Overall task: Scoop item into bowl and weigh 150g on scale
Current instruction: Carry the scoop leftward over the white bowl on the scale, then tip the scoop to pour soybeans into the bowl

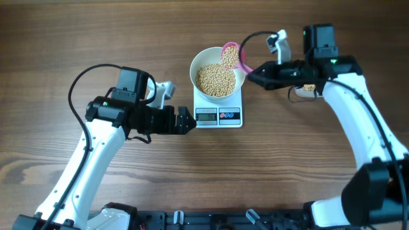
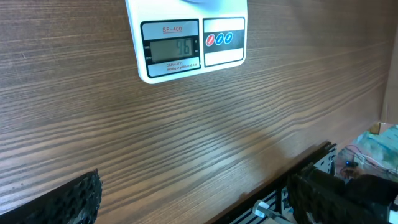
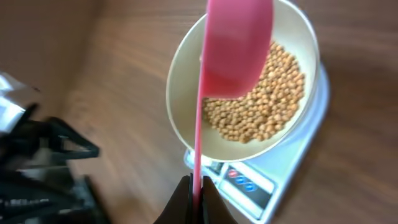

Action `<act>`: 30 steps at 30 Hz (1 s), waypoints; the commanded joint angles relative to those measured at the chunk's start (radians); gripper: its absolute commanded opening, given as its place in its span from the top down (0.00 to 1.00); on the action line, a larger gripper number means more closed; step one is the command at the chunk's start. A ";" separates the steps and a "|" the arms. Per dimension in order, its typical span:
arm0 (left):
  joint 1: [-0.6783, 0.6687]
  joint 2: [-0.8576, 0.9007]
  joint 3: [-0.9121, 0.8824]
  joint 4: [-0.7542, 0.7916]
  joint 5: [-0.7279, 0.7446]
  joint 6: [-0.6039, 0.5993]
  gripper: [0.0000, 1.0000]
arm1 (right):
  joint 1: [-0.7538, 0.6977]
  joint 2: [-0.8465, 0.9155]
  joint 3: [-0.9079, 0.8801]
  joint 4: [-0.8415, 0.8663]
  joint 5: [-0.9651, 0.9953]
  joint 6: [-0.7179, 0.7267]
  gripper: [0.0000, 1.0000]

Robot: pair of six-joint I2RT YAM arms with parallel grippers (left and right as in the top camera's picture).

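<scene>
Clamping the handle of the pink scoop (image 1: 231,55), the right gripper (image 1: 252,71) is holding its cup at 10 o'clock from the jaws, over the 1 o'clock rim of the bowl (image 1: 195,69) of beans (image 1: 215,80) on the scale (image 1: 218,117); the left gripper (image 1: 190,121) is standing wide open.

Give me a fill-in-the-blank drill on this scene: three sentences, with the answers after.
1. The scoop clamped in the right gripper is ____ in colour.
2. The bowl holding the beans stands on the white ____.
3. The left gripper is ____ and holds nothing.

Missing words: pink; scale; open.
</scene>
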 commanded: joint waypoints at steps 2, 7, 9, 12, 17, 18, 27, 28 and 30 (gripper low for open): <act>-0.001 0.002 0.000 0.000 -0.010 -0.002 0.00 | 0.068 -0.034 0.021 0.000 0.246 -0.086 0.95; -0.001 0.002 0.000 -0.001 -0.010 -0.002 0.00 | 0.143 -0.034 0.021 0.000 0.373 -0.167 0.96; -0.001 0.002 0.000 0.000 -0.010 -0.002 0.00 | 0.172 -0.034 0.021 0.002 0.435 -0.189 0.96; -0.001 0.002 0.000 0.000 -0.010 -0.002 0.00 | 0.212 -0.034 0.021 0.011 0.496 -0.191 0.96; -0.001 0.002 0.000 0.000 -0.010 -0.002 0.00 | 0.249 -0.034 0.021 0.034 0.497 -0.220 0.96; -0.001 0.002 0.000 -0.001 -0.010 -0.002 0.00 | 0.254 -0.034 0.021 0.036 0.504 -0.224 0.96; -0.001 0.002 0.000 0.000 -0.010 -0.002 0.00 | 0.310 -0.034 0.021 0.045 0.630 -0.299 0.96; -0.001 0.002 0.000 -0.001 -0.010 -0.002 0.00 | 0.319 -0.034 0.021 0.046 0.653 -0.309 0.96; -0.001 0.002 0.000 -0.001 -0.010 -0.002 0.00 | 0.335 -0.034 0.021 0.046 0.702 -0.327 0.96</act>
